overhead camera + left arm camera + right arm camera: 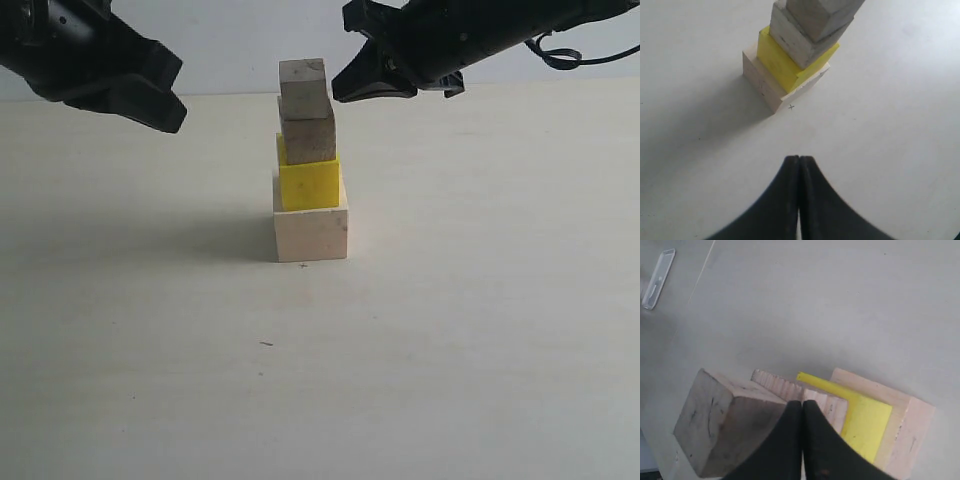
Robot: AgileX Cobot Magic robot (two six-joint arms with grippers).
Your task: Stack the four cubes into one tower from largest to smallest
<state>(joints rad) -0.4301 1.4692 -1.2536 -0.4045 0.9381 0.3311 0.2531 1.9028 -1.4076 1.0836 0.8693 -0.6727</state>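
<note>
The tower stands mid-table: large pale wooden cube (311, 230) at the bottom, yellow cube (309, 182) on it, brownish wooden cube (308, 132) above, smallest cube (303, 84) on top. All four also show in the wrist views: large cube (765, 82) (907, 432), yellow cube (777, 60) (865, 422), brownish cube (792, 37) (822, 402), top cube (822, 15) (722, 427). My left gripper (172, 112) (799, 159) hangs shut and empty to the tower's upper left. My right gripper (345, 90) (802, 404) is shut and empty, just right of the top cube, apart from it.
The pale table top (480, 330) spreads round the tower. A small dark speck (266, 344) lies on it in front. A clear flat piece (659, 277) lies far off in the right wrist view.
</note>
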